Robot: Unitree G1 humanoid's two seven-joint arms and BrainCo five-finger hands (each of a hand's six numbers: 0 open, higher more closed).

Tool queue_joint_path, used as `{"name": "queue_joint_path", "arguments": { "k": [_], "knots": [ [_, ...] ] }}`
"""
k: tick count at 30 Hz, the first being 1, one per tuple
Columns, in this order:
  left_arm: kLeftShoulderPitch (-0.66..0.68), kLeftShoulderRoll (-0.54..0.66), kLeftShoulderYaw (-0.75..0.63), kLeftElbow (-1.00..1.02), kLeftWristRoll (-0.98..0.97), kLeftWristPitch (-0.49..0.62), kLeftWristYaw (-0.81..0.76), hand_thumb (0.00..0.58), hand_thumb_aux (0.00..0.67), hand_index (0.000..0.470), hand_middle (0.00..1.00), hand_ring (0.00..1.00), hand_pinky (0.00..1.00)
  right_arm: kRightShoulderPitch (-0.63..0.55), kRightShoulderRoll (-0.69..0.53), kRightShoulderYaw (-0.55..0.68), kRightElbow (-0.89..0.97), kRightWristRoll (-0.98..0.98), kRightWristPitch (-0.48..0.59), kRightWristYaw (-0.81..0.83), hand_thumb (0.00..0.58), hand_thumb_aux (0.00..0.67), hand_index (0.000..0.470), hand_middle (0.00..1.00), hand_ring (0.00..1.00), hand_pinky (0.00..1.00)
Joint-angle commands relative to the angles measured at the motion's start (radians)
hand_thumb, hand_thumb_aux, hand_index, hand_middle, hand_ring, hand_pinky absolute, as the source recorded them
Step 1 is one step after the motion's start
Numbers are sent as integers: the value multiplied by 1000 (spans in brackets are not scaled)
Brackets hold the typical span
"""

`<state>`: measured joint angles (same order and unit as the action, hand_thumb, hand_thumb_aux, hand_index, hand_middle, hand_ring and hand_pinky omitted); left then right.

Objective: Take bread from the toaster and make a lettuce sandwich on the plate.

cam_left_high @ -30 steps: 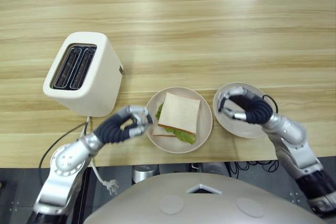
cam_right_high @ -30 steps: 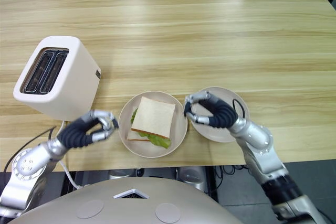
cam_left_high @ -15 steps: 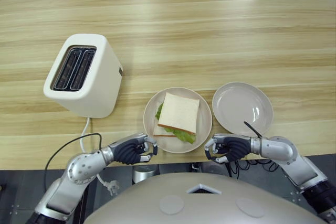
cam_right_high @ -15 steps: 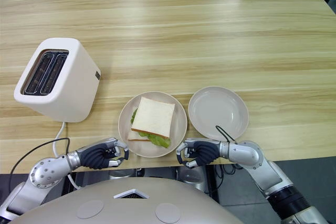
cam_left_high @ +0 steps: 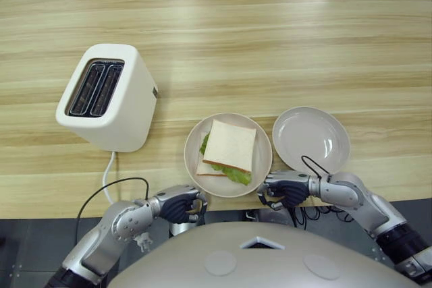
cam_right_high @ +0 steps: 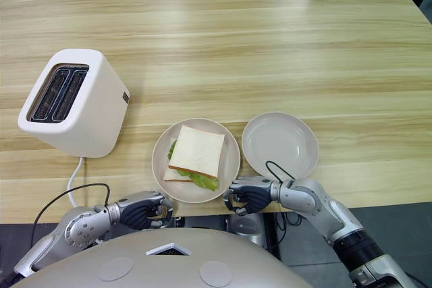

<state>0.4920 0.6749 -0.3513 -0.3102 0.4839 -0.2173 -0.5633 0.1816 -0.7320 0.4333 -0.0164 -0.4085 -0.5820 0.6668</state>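
The left hand [cam_left_high: 177,205] and right hand [cam_left_high: 282,189] are curled, holding nothing, at the near edge of the table [cam_left_high: 270,32], either side of the plate [cam_left_high: 190,158]. On it lies the sandwich [cam_left_high: 229,145], with lettuce [cam_left_high: 236,175] peeking out. A dish [cam_left_high: 311,141] sits just right of the plate, and the toaster [cam_left_high: 108,96] stands to the left.

No text, number or sign can be read anywhere on the surface or on the things it carries. A small dark mark [cam_left_high: 155,90] is seen on the side wall of the toaster [cam_left_high: 108,96], well beyond the fingers of the left hand [cam_left_high: 177,206] and farther up the surface. It is too small to be made out.
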Motion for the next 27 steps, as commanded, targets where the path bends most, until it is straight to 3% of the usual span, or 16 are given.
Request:
{"name": "queue_joint_path", "arguments": {
  "k": [1,9,15,21,27],
  "knots": [
    [-85,-34,-16,85,52,-4,47,580,670,460,1000,1000,1000,-54,52,36,83,-28,1,-12,580,670,460,1000,1000,1000],
    [-356,-136,-36,316,71,-43,136,580,670,460,1000,1000,1000,-263,196,68,312,-52,-10,-61,580,670,460,1000,1000,1000],
    [-528,-222,-73,576,63,-84,170,580,670,460,1000,1000,1000,-525,302,69,696,-75,-41,-143,580,670,460,1000,1000,1000],
    [-688,-308,-115,805,128,-109,311,580,670,460,1000,1000,1000,-738,376,110,1066,-164,-74,-313,580,670,460,1000,1000,1000],
    [-823,-367,-118,1014,137,-124,420,580,670,460,1000,1000,1000,-824,433,90,1251,-155,-82,-397,580,670,460,1000,1000,1000]
  ]
}}
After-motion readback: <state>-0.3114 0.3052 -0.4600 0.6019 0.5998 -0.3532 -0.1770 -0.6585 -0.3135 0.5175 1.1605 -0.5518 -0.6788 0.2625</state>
